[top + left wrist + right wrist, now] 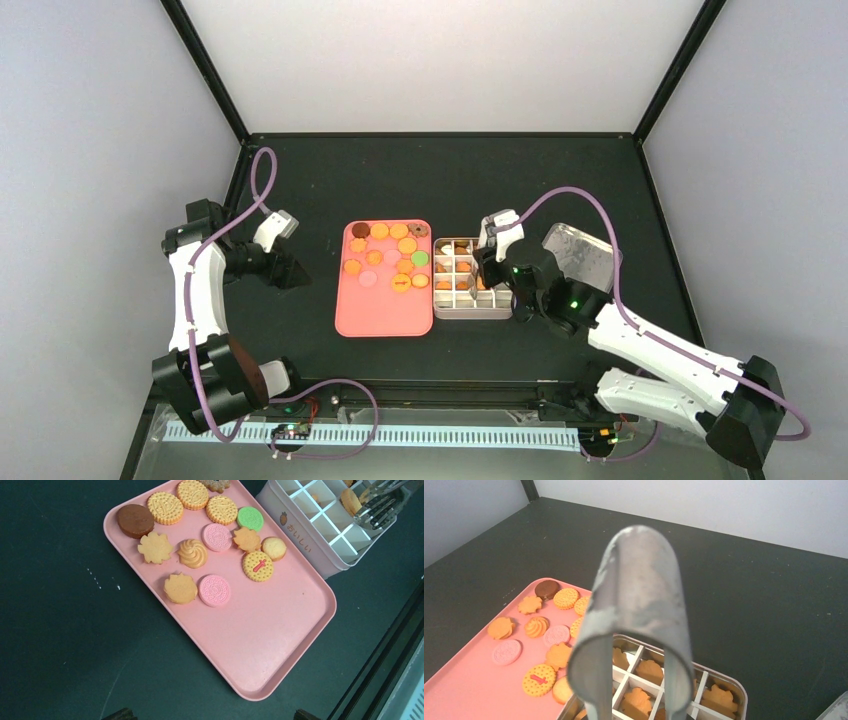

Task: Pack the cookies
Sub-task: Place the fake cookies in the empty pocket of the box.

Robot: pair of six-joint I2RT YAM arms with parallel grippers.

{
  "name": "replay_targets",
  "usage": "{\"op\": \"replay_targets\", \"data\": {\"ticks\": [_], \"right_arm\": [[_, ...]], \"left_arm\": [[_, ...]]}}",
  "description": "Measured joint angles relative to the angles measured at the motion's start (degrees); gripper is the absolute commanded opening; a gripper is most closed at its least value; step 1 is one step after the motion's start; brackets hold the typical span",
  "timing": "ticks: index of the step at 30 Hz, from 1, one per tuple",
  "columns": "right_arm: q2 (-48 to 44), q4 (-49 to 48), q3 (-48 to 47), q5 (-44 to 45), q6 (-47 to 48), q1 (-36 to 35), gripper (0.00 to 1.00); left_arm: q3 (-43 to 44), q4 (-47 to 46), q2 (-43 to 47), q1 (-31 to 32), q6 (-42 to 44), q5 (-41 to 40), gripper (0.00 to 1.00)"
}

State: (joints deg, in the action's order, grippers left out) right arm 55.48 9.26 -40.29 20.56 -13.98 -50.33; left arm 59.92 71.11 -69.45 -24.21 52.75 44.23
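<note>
Black table (450, 180) — tray (385, 318), box (470, 314) of cookies (165, 507)

White arms (190, 290), black joints (545, 270) — looping purple cables (263, 150).

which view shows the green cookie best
Left wrist: the green cookie is close and sharp on the pink tray. Top external shows it as a small dot. Right wrist: not seen behind the tongs.

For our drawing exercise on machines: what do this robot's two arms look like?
The left arm and right arm have white links between chunky black joints. A purple cable loops along each. Small green lights glow on the right arm's black joints.
</note>
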Motion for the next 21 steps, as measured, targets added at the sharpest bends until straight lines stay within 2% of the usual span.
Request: {"op": "replay_targets", "data": {"ticks": [21], "right_arm": [[-1.79, -0.44, -2.16, 1.33, 0.70, 0.00, 0.37]], "left_arm": [[0.04, 0.31, -0.07, 0.00, 0.33, 0.35, 0.84]]}}
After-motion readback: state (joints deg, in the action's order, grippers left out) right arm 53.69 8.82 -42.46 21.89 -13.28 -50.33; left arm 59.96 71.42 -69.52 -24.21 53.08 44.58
